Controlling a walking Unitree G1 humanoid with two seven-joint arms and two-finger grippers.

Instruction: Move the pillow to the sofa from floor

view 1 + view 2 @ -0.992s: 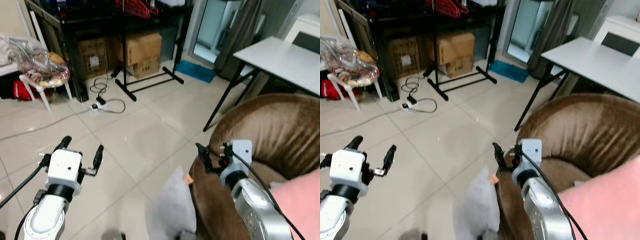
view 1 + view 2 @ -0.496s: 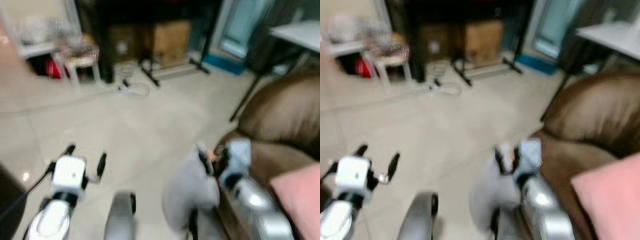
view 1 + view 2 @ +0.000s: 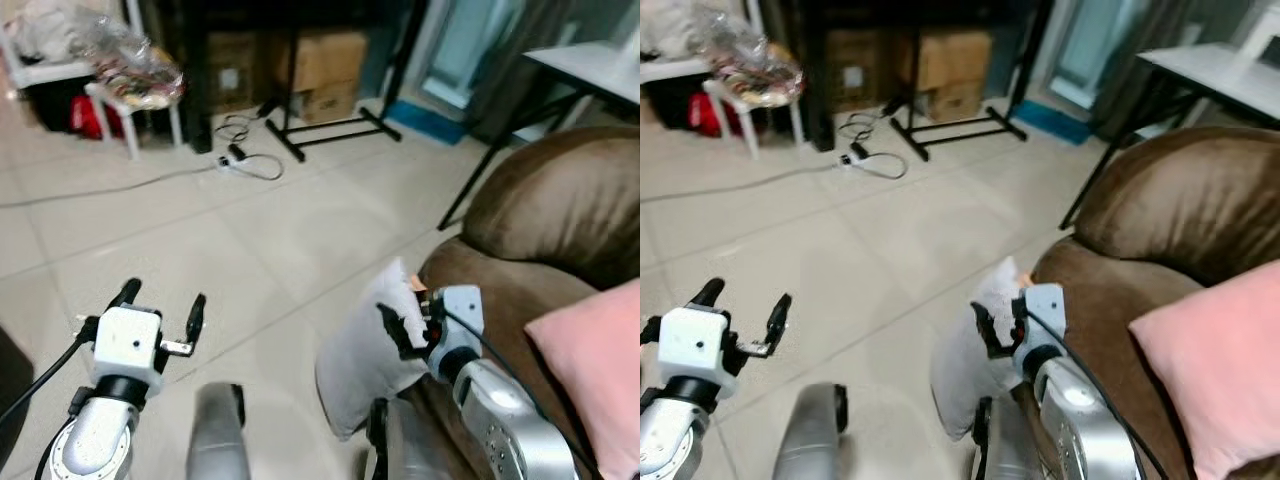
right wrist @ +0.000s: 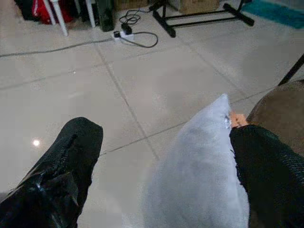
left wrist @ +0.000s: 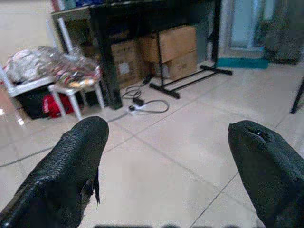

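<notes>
Tiled floor point(image 3: 300, 230), brown sofa point(image 3: 560, 210) at right; grey pillow point(image 3: 365, 355) propped against its near arm. Right gripper point(image 3: 400, 318) spread at pillow's top corner, apparently touching; left gripper point(image 3: 160, 310) spread, idle. Best to seat fingers deeper before clamping.

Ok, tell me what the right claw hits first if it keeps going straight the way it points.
Most likely the grey pillow: it stands between the open fingers of the right claw, leaning against the sofa. Past it lies floor, though depth is hard to judge.
</notes>
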